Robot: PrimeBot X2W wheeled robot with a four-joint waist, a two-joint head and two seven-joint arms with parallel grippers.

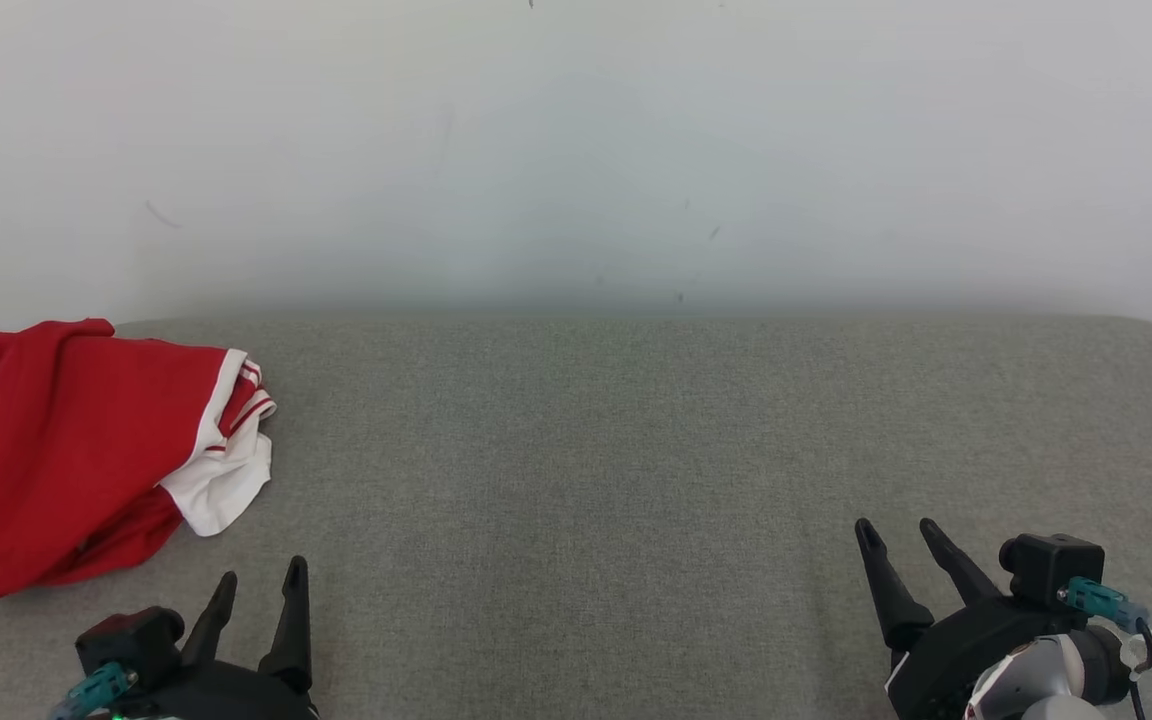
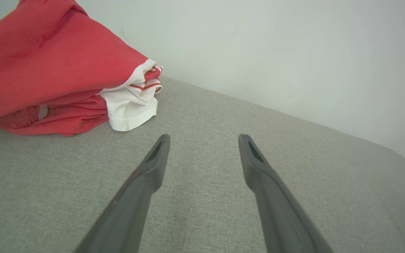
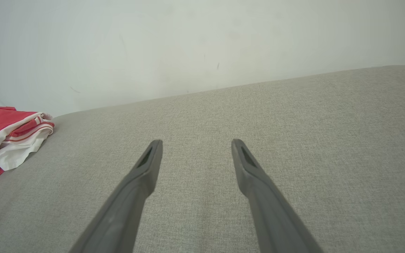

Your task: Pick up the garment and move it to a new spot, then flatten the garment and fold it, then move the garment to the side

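I am looking across a grey woven surface that is running up to a plain pale wall. At its far left edge the garment, red with a white, red-striped hem, is lying in a loose bunch, its layers doubled over one another. Just to the near right of it the left end effector is hanging low over the surface. Its two dark fingers are spread wide with nothing between them, pointing away from me and just past the garment's white corner, near it but not touching. Well apart, at the lower right, the right end effector is sitting in a matching pose, fingers wide apart and empty, leaning slightly leftward over bare fabric.

I am judging that the pick-up is the step in hand and not yet begun, since the garment is looking rumpled rather than squarely folded. The next move is calling for the left arm to swing leftward and forward, dip onto the heap and pinch several layers, so that the whole bundle comes up together toward the open middle.
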